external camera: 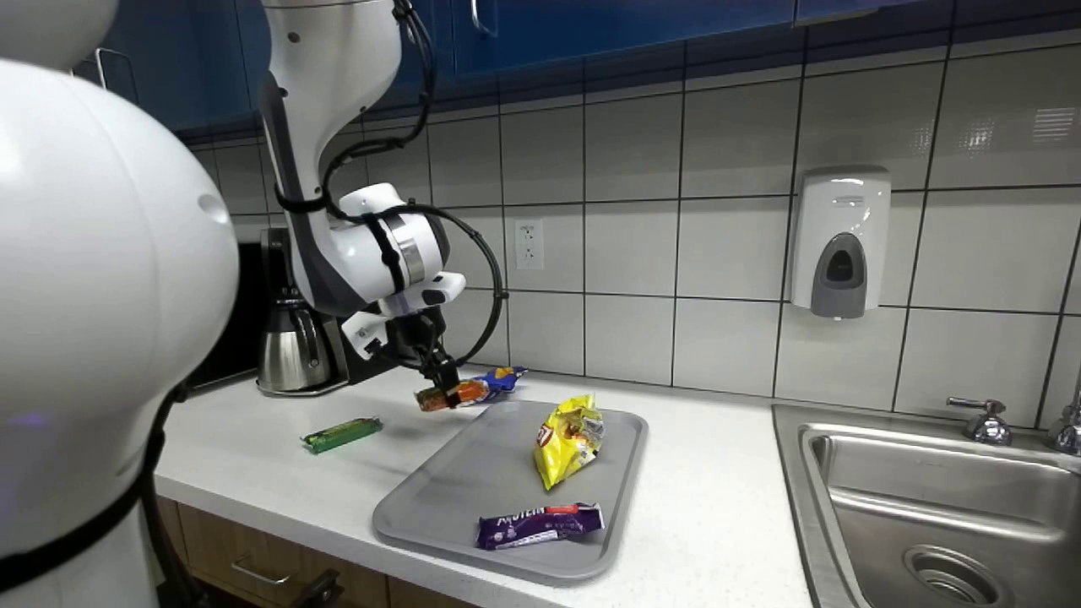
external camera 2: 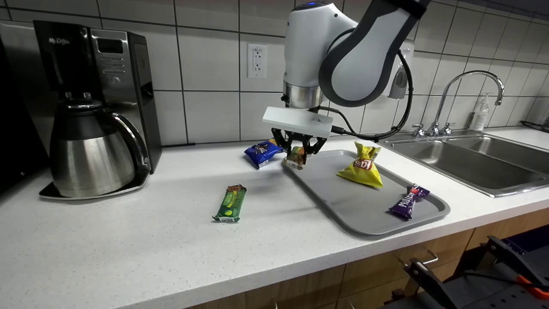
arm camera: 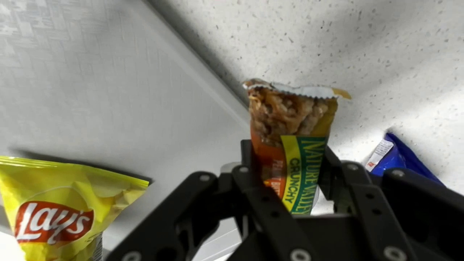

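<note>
Clamping a Nature Valley bar between both black fingers of the gripper, one against each side of the wrapper. Seen in the wrist view, overlapping the long edge of the grey tray; in both exterior views, close to the tray's back corner on the side away from the sink. Cannot tell whether touching the rim or hanging just clear of it.

Just beside the gripper, on the counter near its back edge and outside that same tray corner: a blue packet. On the tray, propped up toward the sink-side edge and standing tall above the surface: a yellow Lay's bag. Lying near the tray's front edge, toward its sink-side corner: a purple protein bar.

Out on the counter, between the tray's long edge and the coffee maker, well apart from both: a green bar. Close to the counter's back edge, beneath the coffee maker's top: a steel carafe. Arcing out beside the gripper in both exterior views: a black cable. On the tiled wall behind: a power outlet and, near the sink, a white soap dispenser.
</note>
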Controlling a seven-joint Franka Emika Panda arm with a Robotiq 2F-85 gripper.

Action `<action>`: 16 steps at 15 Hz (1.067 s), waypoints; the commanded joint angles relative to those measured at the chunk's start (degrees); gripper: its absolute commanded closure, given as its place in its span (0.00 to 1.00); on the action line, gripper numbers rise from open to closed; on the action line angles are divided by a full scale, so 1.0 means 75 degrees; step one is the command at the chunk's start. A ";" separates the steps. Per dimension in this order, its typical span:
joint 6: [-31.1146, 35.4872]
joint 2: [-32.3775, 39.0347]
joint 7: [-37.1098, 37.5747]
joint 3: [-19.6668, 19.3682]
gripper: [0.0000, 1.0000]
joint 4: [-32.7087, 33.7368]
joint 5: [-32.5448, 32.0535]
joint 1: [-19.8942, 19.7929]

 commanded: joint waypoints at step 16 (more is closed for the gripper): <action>-0.1232 0.0124 0.0020 0.0158 0.83 0.0235 0.0072 0.1022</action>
